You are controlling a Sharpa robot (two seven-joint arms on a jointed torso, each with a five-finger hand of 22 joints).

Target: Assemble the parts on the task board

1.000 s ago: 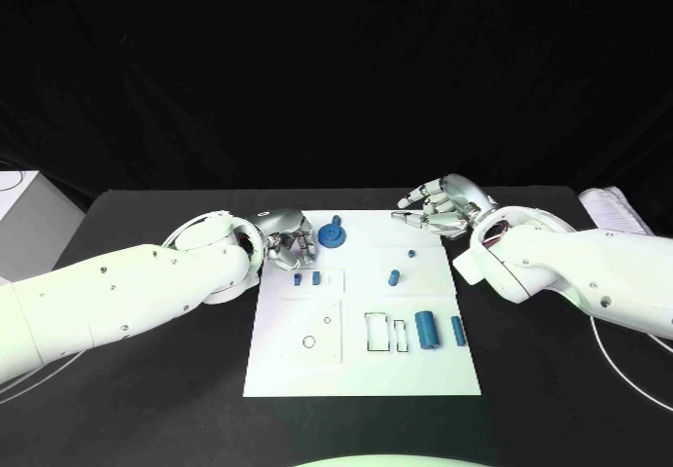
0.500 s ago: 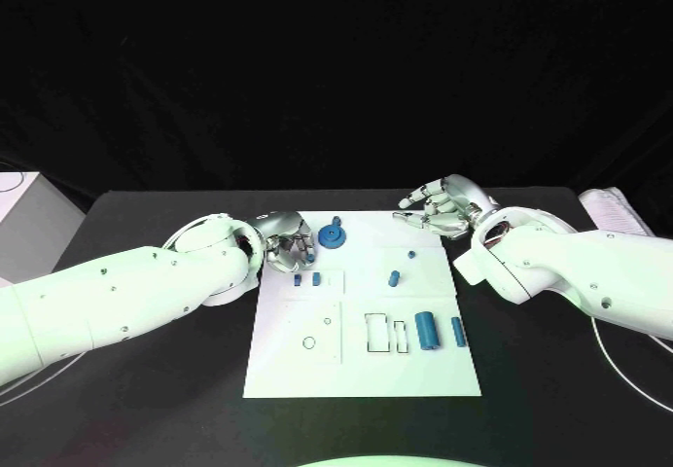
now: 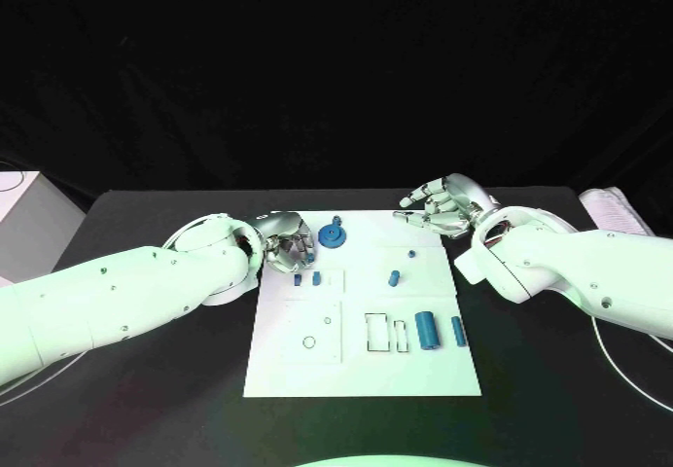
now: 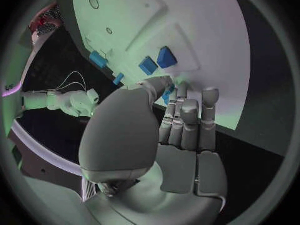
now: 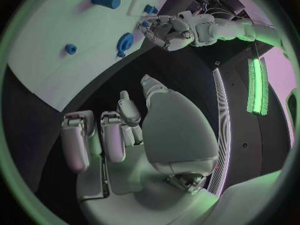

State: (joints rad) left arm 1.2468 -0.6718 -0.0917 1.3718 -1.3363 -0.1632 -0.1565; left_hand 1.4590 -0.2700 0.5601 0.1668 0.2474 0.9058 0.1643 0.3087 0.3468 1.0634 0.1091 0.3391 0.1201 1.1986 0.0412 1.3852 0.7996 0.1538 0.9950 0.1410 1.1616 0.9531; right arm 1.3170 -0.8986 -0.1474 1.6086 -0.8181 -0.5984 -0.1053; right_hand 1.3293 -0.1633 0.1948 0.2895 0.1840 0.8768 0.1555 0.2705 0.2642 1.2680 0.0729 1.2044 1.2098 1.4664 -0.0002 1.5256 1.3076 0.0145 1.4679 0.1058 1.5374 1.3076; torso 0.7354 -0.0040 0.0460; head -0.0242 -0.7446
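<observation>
Both hands look empty with fingers loosely curled, so I'd bring the left hand (image 3: 288, 239) squarely over the blue gear (image 3: 331, 234) on the task board (image 3: 281, 375), upper middle, before pinching.

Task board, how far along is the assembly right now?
Early. On the white task board, small blue parts such as the round blue gear-like piece and the blue cylinder lie loose. The left hand and right hand hold nothing. The outlined rectangular slots remain unfilled.

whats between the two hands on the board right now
In the head view, the blue gear-like part stands on the task board beside the left hand; from there to the right hand the board is bare.
</observation>
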